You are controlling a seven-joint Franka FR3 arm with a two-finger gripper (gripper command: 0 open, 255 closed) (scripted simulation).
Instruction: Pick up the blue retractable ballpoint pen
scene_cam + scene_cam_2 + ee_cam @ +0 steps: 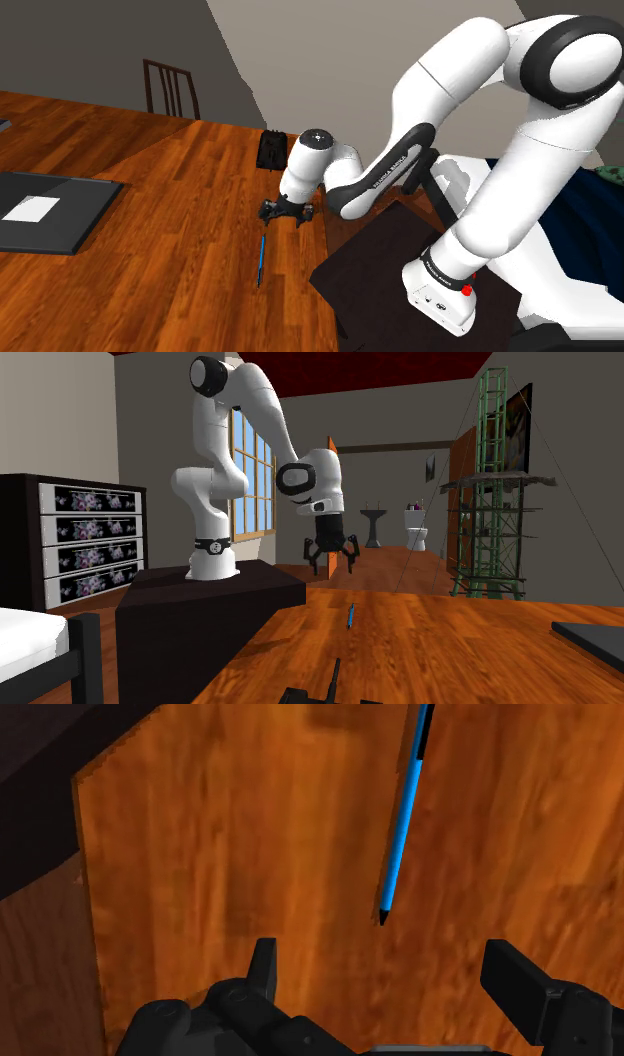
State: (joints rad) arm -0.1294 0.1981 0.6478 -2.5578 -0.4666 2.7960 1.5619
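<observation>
A slim blue pen (261, 258) with a dark tip lies flat on the wooden table (180, 180), a short way from the table's edge by the stand. My black gripper (286, 212) hangs above the table, just off one end of the pen, pointing down. In the second exterior view the gripper (333, 560) is open and well above the pen (351, 616). Through the wrist camera the pen (400, 834) runs away from the gripper (385, 974), its dark tip just ahead of the gap. The two fingers (262, 966) stand wide apart with nothing between them.
A small black object (271, 150) sits on the table beyond the gripper. A dark mat (70, 215) with a white sheet (30, 208) lies at the shoulder view's left. The dark stand (400, 250) borders the table edge. A chair (170, 88) stands at the far side.
</observation>
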